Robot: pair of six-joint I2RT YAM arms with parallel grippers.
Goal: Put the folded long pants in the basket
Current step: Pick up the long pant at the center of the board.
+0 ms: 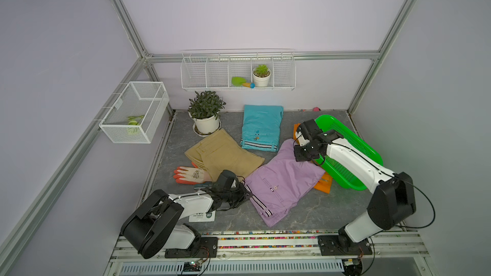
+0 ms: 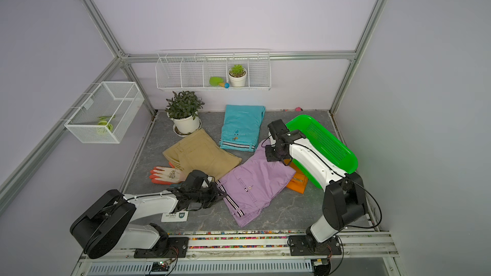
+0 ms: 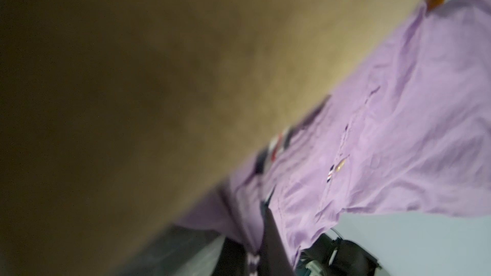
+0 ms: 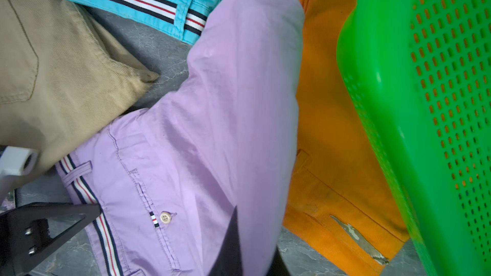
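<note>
The lilac pants [image 1: 281, 181] [image 4: 212, 128] lie mid-table, partly over the orange pants [image 1: 322, 185]. My left gripper [image 1: 247, 195] [image 3: 257, 256] is shut on their striped waistband corner. My right gripper [image 1: 301, 156] [image 4: 255, 256] is shut on a raised fold at their far end, beside the green basket [image 1: 372, 150] [image 4: 398, 102]. The basket sits tilted at the right, over the orange pants [image 4: 332, 128]. The khaki pants [image 1: 223, 155] lie left of the lilac pair, and the turquoise pants [image 1: 261, 128] lie behind it.
An orange-fingered glove [image 1: 190, 175] lies by the left arm, and a white card [image 1: 202, 216] lies under it. A potted plant [image 1: 206, 118] stands at the back left. White wire baskets [image 1: 239, 73] [image 1: 135, 112] hang on the walls.
</note>
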